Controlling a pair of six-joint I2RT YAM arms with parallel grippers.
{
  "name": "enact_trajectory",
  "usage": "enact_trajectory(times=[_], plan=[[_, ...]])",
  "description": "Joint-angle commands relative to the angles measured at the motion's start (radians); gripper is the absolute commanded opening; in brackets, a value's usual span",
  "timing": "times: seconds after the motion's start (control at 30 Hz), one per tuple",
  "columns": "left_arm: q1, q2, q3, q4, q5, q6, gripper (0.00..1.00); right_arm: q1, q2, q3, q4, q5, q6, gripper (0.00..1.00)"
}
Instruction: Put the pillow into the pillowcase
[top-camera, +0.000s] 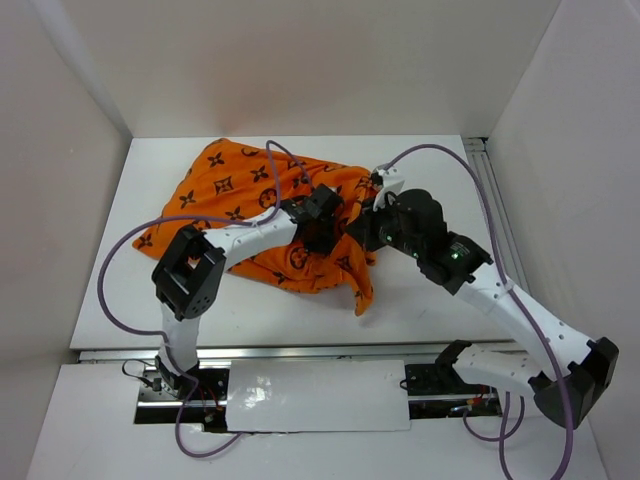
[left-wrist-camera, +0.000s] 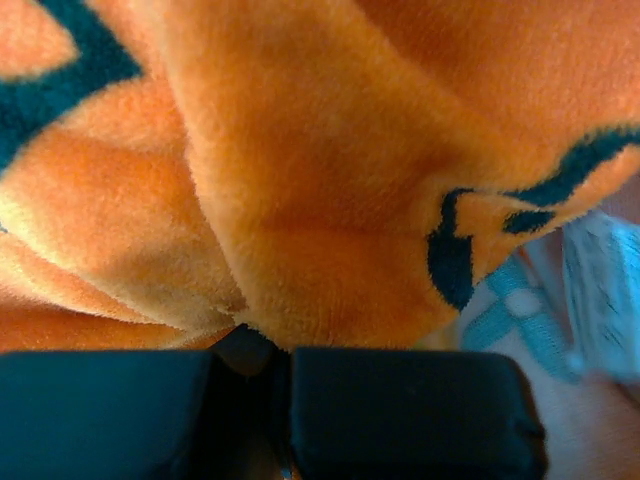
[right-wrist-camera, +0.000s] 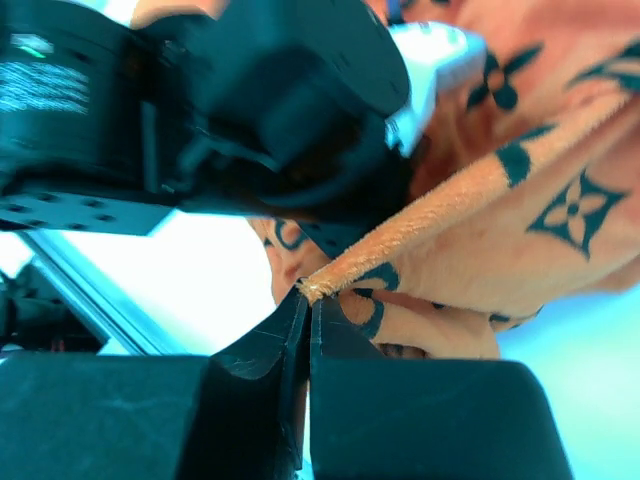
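The orange pillowcase (top-camera: 240, 190) with dark brown motifs lies bunched and bulging on the white table (top-camera: 290, 315). The pillow is hidden; no white pillow shows in any view. My left gripper (top-camera: 322, 230) is at the case's right end. In the left wrist view it (left-wrist-camera: 280, 350) is shut, pinching a fold of the orange fabric (left-wrist-camera: 300, 150). My right gripper (top-camera: 362, 228) faces it from the right. In the right wrist view it (right-wrist-camera: 308, 295) is shut on the case's rolled hem (right-wrist-camera: 450, 200), with the left gripper's black body (right-wrist-camera: 260, 110) just beyond.
White walls close in the table on the left, back and right. A metal rail (top-camera: 492, 200) runs along the table's right edge. Purple cables (top-camera: 285, 160) arc over the pillowcase. A blurred white and teal thing (left-wrist-camera: 600, 290) shows beside the fabric.
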Motion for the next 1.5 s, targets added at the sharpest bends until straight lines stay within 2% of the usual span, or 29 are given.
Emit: enact_trajectory(times=[0.0, 0.13, 0.17, 0.27, 0.3, 0.33, 0.47, 0.57, 0.63, 0.77, 0.8, 0.9, 0.93, 0.97, 1.03, 1.1, 1.17, 1.23, 1.3, 1.47], plan=[[-0.002, 0.076, 0.015, 0.061, 0.023, -0.04, 0.0, -0.024, -0.049, 0.113, 0.121, -0.164, -0.03, 0.0], [-0.011, 0.035, 0.056, 0.061, 0.115, -0.011, 0.01, -0.045, -0.04, 0.122, 0.095, -0.057, -0.039, 0.0], [-0.011, 0.005, 0.046, 0.061, 0.115, -0.001, 0.2, -0.056, -0.04, 0.089, 0.095, -0.036, -0.039, 0.0], [-0.021, -0.167, 0.004, 0.035, 0.051, 0.01, 0.61, -0.088, -0.014, 0.052, 0.082, -0.009, -0.03, 0.0], [-0.007, -0.213, -0.006, 0.022, 0.003, 0.01, 0.96, -0.097, -0.005, 0.041, 0.082, -0.023, -0.03, 0.0], [0.019, -0.257, -0.017, -0.012, -0.019, 0.01, 1.0, -0.11, -0.005, 0.027, 0.082, -0.023, -0.03, 0.0], [0.112, -0.461, -0.052, -0.13, -0.129, 0.009, 1.0, -0.13, 0.032, 0.009, 0.064, 0.006, -0.03, 0.0], [0.211, -0.519, -0.08, -0.196, -0.201, 0.009, 1.0, -0.13, 0.078, -0.001, 0.076, 0.015, -0.039, 0.0], [0.28, -0.542, -0.092, -0.206, -0.188, 0.018, 1.0, -0.13, 0.104, -0.011, 0.104, -0.021, -0.053, 0.0], [0.494, -0.555, -0.117, -0.206, -0.131, 0.05, 1.0, -0.13, 0.217, 0.001, 0.148, -0.095, -0.062, 0.01], [0.527, -0.542, -0.117, -0.206, -0.111, 0.062, 1.0, -0.13, 0.242, 0.001, 0.148, -0.095, -0.042, 0.07], [0.617, -0.503, -0.091, -0.206, -0.1, 0.081, 1.0, -0.13, 0.345, 0.012, 0.055, 0.047, 0.019, 0.08], [0.637, -0.494, -0.079, -0.216, -0.12, 0.072, 1.0, -0.14, 0.369, 0.012, 0.033, 0.078, 0.033, 0.11], [0.657, -0.484, -0.079, -0.216, -0.12, 0.072, 1.0, -0.14, 0.389, 0.024, 0.01, 0.101, 0.047, 0.28], [0.72, -0.436, -0.047, -0.192, -0.08, 0.087, 1.0, -0.14, 0.42, 0.051, -0.04, 0.106, 0.021, 0.4], [0.781, -0.389, -0.014, -0.183, -0.051, 0.108, 1.0, -0.14, 0.429, 0.071, -0.05, 0.077, 0.004, 0.66], [0.818, -0.303, 0.041, -0.183, -0.016, 0.13, 1.0, -0.13, 0.419, 0.107, -0.062, 0.066, -0.021, 0.85], [0.867, -0.254, 0.079, -0.174, -0.006, 0.139, 1.0, -0.13, 0.41, 0.13, -0.086, 0.055, -0.03, 0.91], [0.918, -0.201, 0.089, -0.173, 0.007, 0.139, 0.98, -0.12, 0.4, 0.15, -0.096, 0.055, -0.03, 0.91], [0.996, -0.149, 0.032, -0.04, 0.105, 0.139, 0.91, -0.111, 0.376, 0.187, -0.08, 0.028, -0.03, 0.91]])
